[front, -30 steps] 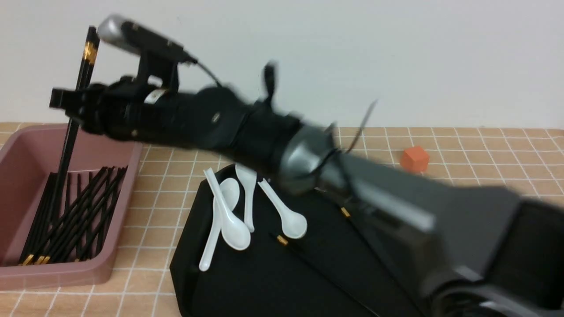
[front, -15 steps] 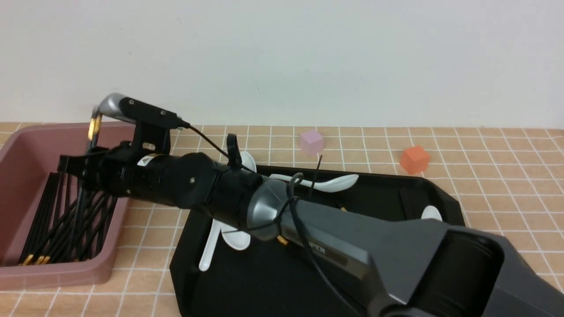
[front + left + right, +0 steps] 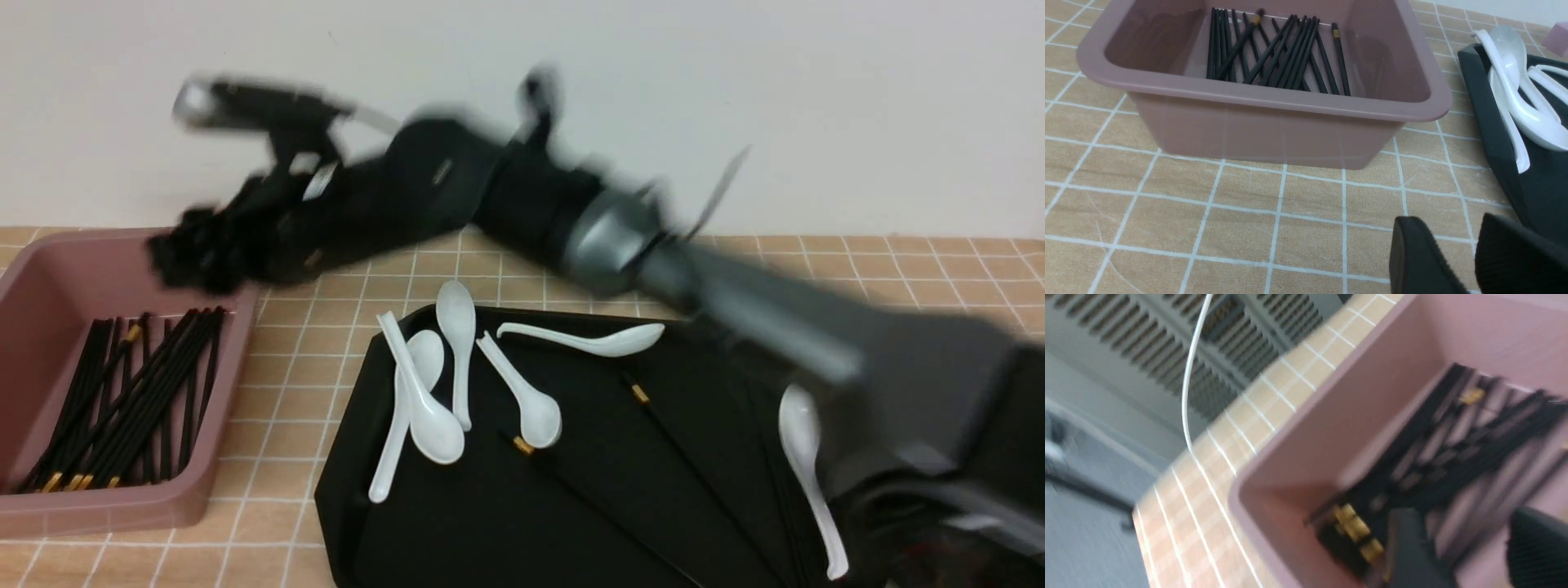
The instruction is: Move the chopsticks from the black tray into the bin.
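**Chopsticks** (image 3: pixel 122 400): most lay heaped in the bin (image 3: pixel 114 510), lower left of the front view. At least two remained on the tray (image 3: pixel 343 506), their gold bands (image 3: pixel 522 445) mid-frame among the spoons (image 3: pixel 433 425).

**Handling (judged):** light, stiff, slick and prone to roll, lying flat on a glossy surface. Best pinched across the shaft near mid-length.

**Right gripper** (image 3: pixel 192 257): blurred, upper left, above the bin; fingers spread, empty.

**Left gripper** (image 3: pixel 1470 261): near bin and tray; fingers narrowly parted, empty.
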